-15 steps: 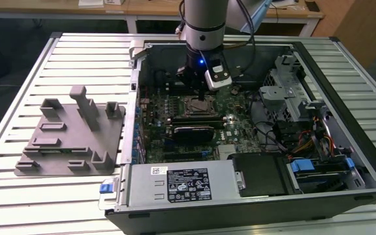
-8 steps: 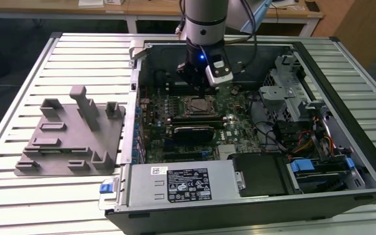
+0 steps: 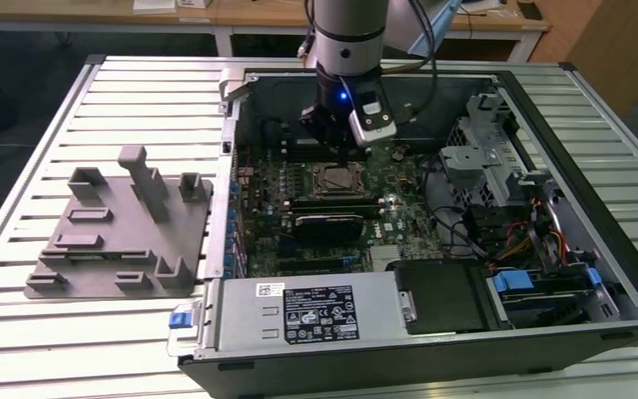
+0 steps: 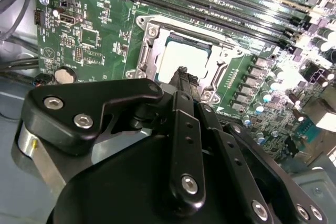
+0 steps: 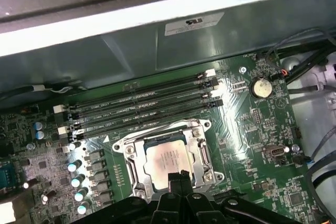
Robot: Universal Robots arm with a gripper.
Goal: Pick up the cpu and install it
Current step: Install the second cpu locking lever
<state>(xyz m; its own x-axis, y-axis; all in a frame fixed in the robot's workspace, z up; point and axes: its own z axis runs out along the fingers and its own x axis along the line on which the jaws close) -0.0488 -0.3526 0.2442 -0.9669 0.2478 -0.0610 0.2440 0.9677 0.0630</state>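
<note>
The cpu (image 5: pixel 164 160), a silvery-white square chip, lies flat inside the metal-framed motherboard socket (image 5: pixel 127 149); it also shows in the second wrist view (image 4: pixel 178 56) and in the exterior view (image 3: pixel 335 178). My gripper (image 5: pixel 179 176) hangs just over the chip's edge, its two black fingers pressed together with nothing between them. In the second wrist view the gripper (image 4: pixel 182 73) covers part of the cpu. In the exterior view the gripper (image 3: pixel 335 143) sits inside the open computer case, right above the socket.
Memory slots (image 5: pixel 142 106) run beside the socket. A black card (image 3: pixel 328 224) and the power supply (image 3: pixel 308 312) lie nearer the case front, with a drive cage (image 3: pixel 497 158) and cables at the exterior view's right. A grey fixture (image 3: pixel 120 241) stands on the table at the left.
</note>
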